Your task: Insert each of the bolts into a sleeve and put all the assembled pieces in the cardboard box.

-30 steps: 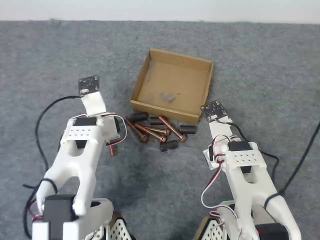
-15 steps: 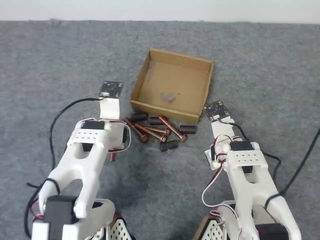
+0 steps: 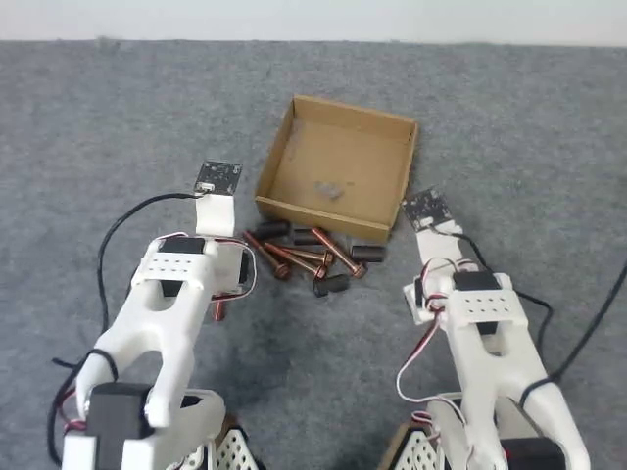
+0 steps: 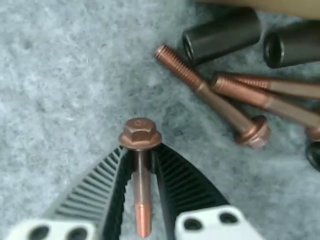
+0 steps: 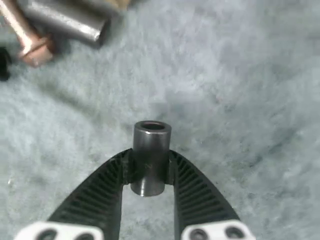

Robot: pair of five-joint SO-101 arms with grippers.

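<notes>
Just beside cardboard box (image 3: pixel 323 220) near wall: bolts (image 3: pixel 337 252), sleeves (image 3: pixel 272 231) piled, between arms (image 3: pixel 167 304).

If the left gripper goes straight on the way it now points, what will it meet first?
Most likely the grey carpet: nothing else lies ahead of the left gripper, shut on a bolt. The loose bolts and sleeves lie off to one side. Depth is unclear.

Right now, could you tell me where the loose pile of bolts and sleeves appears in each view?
High view: the pile lies between the arms, before the cardboard box.
Left wrist view: the pile is past the bolt in the left gripper.
Right wrist view: an edge of the pile, past the sleeve in the right gripper.
Shared landmark: the box behind the pile.
</notes>
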